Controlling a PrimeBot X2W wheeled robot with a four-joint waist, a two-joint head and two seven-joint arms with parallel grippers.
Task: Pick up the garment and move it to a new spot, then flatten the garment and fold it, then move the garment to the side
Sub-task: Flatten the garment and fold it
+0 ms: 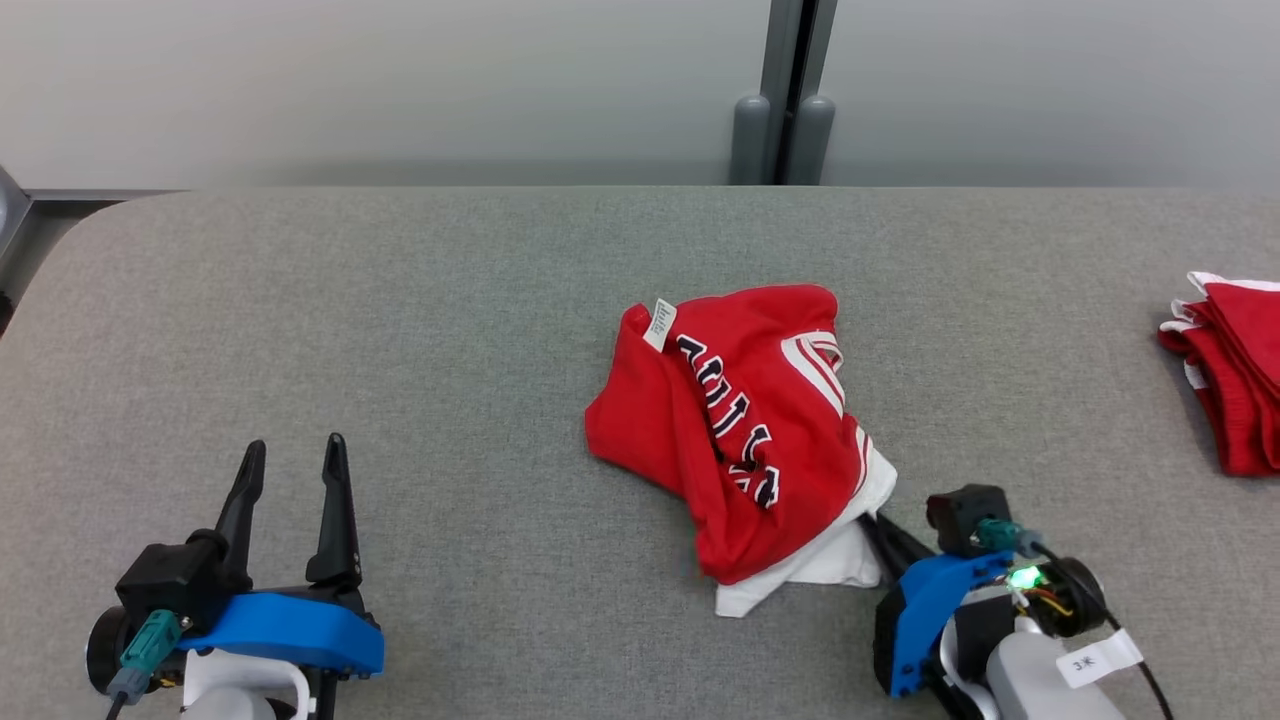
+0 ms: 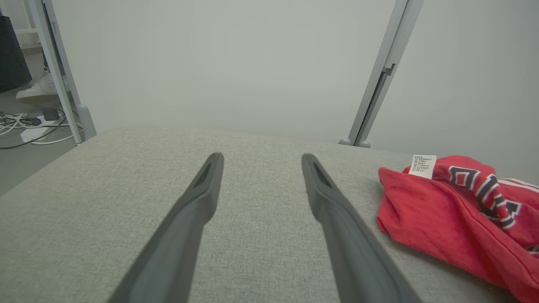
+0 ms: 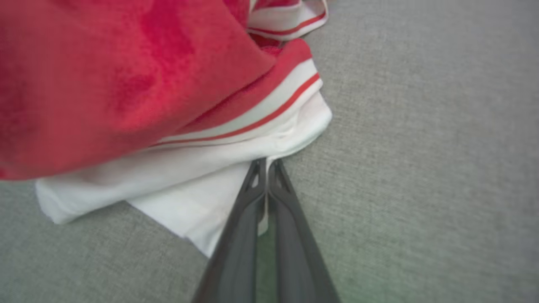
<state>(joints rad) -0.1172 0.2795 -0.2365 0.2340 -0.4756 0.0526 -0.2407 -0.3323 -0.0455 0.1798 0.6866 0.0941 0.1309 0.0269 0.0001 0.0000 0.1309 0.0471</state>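
The garment [image 1: 740, 430], a red jersey T-shirt with white sleeves and a black, white-outlined print, lies crumpled in the middle of the grey table [image 1: 450, 330]. A small white tag sticks up at its far left corner. My right gripper [image 1: 874, 522] reaches in from the lower right and is shut on the white sleeve at the garment's [image 3: 126, 84] near edge. In the right wrist view the right gripper's [image 3: 266, 163] fingers are pressed together with white cloth pinched between them. My left gripper [image 1: 295, 447] stands open at the lower left, well away from the garment [image 2: 442, 210], and the left gripper [image 2: 261, 159] has nothing between its fingers.
Red clothing [image 1: 1235, 370] with white trim lies folded at the table's right edge. A grey post [image 1: 790, 130] stands behind the table against the pale wall. Cables [image 2: 25, 126] and a person's white shoe [image 2: 40, 88] are on the floor past the table's left corner.
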